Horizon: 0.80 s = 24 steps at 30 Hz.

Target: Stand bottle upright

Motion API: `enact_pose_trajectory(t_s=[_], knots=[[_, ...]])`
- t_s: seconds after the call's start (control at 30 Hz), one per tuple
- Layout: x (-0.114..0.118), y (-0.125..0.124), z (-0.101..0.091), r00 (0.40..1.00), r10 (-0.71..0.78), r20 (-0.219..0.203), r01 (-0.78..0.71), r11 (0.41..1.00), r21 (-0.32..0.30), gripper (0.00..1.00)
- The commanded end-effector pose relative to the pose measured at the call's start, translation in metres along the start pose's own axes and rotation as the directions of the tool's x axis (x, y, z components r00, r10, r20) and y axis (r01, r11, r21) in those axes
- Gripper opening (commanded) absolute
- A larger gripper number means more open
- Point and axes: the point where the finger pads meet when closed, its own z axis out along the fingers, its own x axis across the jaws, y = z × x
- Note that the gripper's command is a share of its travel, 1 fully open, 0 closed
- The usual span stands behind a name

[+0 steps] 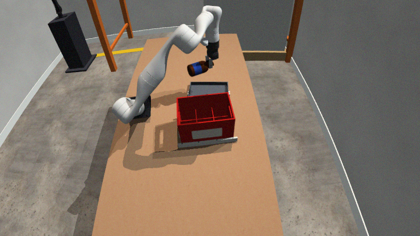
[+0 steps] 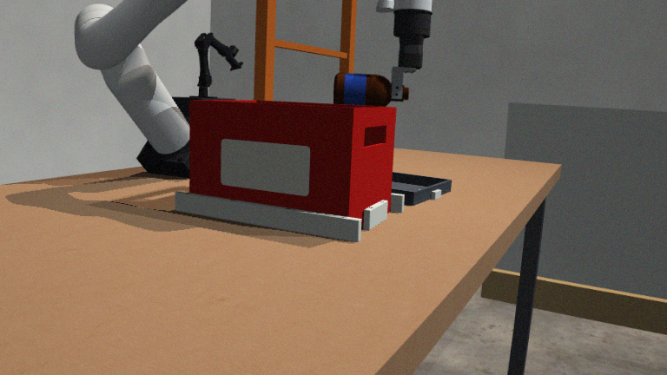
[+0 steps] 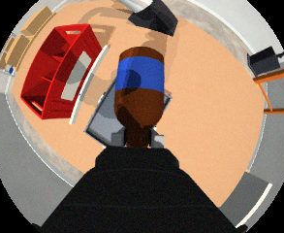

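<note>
A brown bottle with a blue label lies nearly level in the air, its neck between my fingers. My gripper points down and is shut on the bottle's neck, high above the table. The shallow dark grey tray lies level on the table; the bottle hides part of it in the wrist view. The red crate stands upright beside the tray, with dividers and no bottles seen inside.
Light grey strips edge the crate's base. The black arm base stands at the table's left side. Orange frame posts and a large grey box stand beyond the table.
</note>
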Motion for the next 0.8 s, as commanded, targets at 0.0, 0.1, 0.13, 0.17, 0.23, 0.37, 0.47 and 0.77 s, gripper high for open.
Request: enact_pose_trajectory(t_s=[0.0, 0.1, 0.13, 0.17, 0.23, 0.37, 0.47, 0.77], knots=[[-0.0003, 0.0004, -0.002, 0.999, 0.034, -0.001, -0.034, 0.999, -0.004, 0.0], [-0.0003, 0.0004, -0.002, 0.997, 0.08, -0.001, -0.08, 0.997, -0.004, 0.0], [-0.0003, 0.0005, -0.002, 0.996, 0.093, -0.001, -0.093, 0.996, -0.004, 0.0], [-0.0003, 0.0005, -0.002, 0.994, 0.106, -0.001, -0.106, 0.994, -0.004, 0.0], [-0.0003, 0.0005, -0.002, 0.992, 0.125, -0.001, -0.125, 0.992, -0.004, 0.0], [-0.0003, 0.0006, -0.002, 0.99, 0.143, -0.001, -0.143, 0.99, -0.004, 0.0], [-0.0003, 0.0006, -0.002, 0.989, 0.147, -0.001, -0.147, 0.989, -0.004, 0.0], [-0.0003, 0.0006, -0.002, 0.989, 0.148, -0.001, -0.148, 0.989, -0.004, 0.0]])
